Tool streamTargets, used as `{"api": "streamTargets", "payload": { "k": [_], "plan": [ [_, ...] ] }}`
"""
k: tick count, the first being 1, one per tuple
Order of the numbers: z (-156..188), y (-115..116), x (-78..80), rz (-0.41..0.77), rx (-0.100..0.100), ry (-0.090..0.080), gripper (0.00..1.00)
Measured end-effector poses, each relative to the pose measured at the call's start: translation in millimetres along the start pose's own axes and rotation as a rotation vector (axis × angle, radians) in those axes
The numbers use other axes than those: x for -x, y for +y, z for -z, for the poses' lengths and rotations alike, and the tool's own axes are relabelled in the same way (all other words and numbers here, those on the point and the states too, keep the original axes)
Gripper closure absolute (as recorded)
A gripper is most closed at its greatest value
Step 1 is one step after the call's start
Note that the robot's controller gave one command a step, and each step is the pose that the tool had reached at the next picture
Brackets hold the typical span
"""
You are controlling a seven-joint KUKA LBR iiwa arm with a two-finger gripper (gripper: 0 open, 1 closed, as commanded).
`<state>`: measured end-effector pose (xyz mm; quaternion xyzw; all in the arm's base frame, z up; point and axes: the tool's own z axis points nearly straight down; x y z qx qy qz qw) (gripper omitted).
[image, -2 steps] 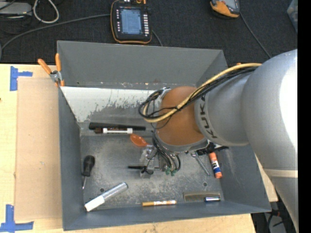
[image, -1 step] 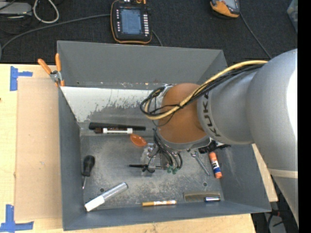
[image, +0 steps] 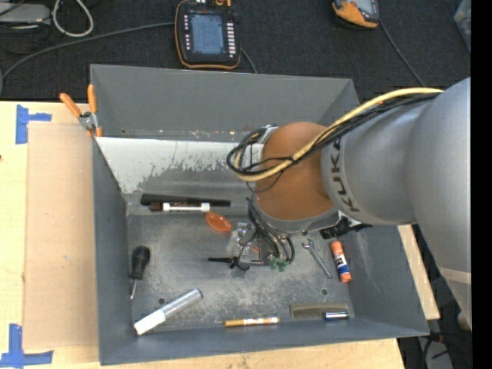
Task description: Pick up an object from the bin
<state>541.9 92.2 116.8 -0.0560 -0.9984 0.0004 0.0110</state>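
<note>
My gripper [image: 250, 246] is low over the middle of the bin floor, its body half hidden under the arm's orange cover. A thin black stick-like thing [image: 224, 261] lies right below it and pokes out to the left. A small orange spoon-shaped piece [image: 217, 222] sits just up and left of the gripper. To the right lie a small metal tool [image: 317, 256] and an orange and white glue stick [image: 340, 261].
A black marker [image: 184, 204] lies along the back slope. A black-handled screwdriver [image: 138, 264] sits at the left, a silver and white marker [image: 167, 311] at the front left, a thin pencil [image: 251, 323] and a dark bar [image: 318, 312] near the front wall.
</note>
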Motion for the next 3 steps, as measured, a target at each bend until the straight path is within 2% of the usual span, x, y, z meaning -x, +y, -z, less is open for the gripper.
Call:
{"api": "streamTargets", "payload": {
  "k": [1,3],
  "plan": [
    [30,0,1.5,0.000,0.002,-0.007,1.00],
    [70,0,0.7,0.001,0.002,-0.006,1.00]
  ]
}}
